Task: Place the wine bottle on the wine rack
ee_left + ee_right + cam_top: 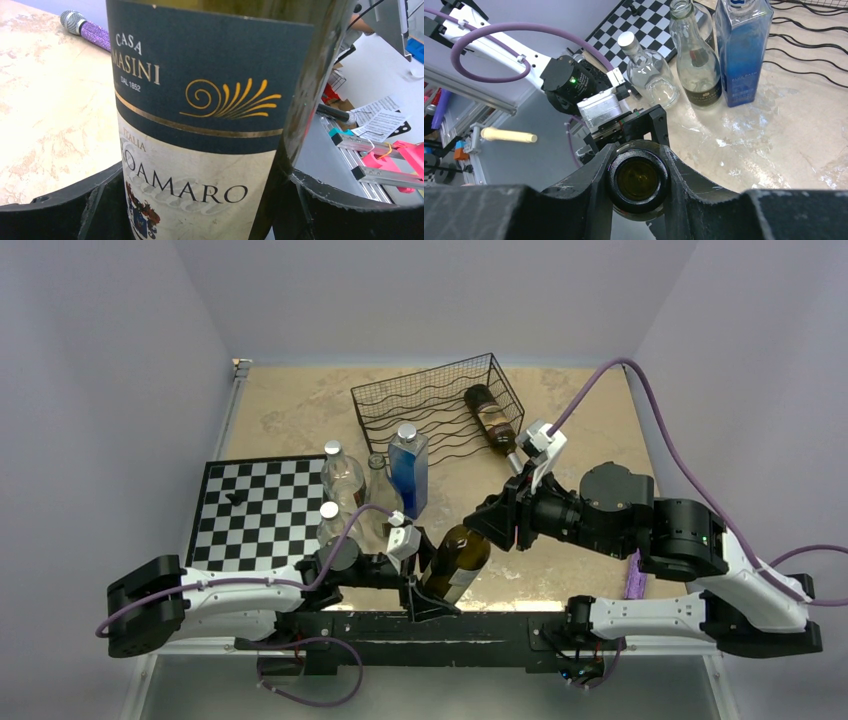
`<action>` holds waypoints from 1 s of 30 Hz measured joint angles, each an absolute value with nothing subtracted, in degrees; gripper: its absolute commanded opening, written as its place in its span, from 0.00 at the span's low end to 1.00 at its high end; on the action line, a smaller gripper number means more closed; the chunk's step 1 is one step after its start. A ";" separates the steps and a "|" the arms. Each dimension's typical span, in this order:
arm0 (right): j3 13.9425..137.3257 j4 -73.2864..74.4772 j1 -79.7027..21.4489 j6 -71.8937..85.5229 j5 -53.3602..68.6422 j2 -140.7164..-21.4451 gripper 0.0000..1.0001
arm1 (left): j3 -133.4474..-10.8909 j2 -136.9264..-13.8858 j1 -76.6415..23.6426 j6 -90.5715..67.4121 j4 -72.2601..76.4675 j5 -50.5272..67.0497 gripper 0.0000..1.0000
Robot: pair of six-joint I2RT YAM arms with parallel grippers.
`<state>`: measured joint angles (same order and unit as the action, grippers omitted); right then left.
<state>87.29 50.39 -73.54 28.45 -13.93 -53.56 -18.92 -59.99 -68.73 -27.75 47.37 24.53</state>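
Note:
A dark green wine bottle (455,560) with a navy and cream label (200,150) tilts between both arms at the near table edge. My left gripper (432,592) is shut on its lower body, with black fingers (50,210) on both sides of the label. My right gripper (492,523) is shut on its neck, and the open mouth (638,180) sits pinched between the fingers (589,190). The black wire wine rack (440,405) stands at the back of the table, apart from both grippers. Another dark bottle (490,418) lies at its right end.
A chessboard (255,515) lies at the left. Three clear glass bottles (342,475) and a blue square bottle (408,470) stand between the chessboard and the rack, just beyond the held bottle. A purple microphone-like object (634,575) lies at the near right.

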 measured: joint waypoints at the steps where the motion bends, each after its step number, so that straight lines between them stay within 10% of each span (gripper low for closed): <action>1: 87.02 50.09 -73.49 28.42 -13.85 -53.45 0.00 | -18.92 -60.01 -68.69 -27.68 47.42 24.58 0.00; 4: 86.52 49.74 -73.47 28.34 -13.56 -53.06 0.02 | -19.00 -59.96 -68.69 -27.22 46.96 24.62 0.00; 7: 85.08 48.88 -73.47 27.94 -12.84 -51.88 0.44 | -20.03 -58.81 -68.71 -25.30 42.89 24.34 0.00; 16: 85.78 47.86 -73.60 29.06 -11.68 -46.13 0.92 | -35.31 -55.88 -68.64 -7.51 17.15 18.13 0.00; 30: 90.87 56.77 -73.60 28.88 -18.20 -43.75 0.97 | -46.00 -55.55 -68.64 16.10 -2.55 4.80 0.00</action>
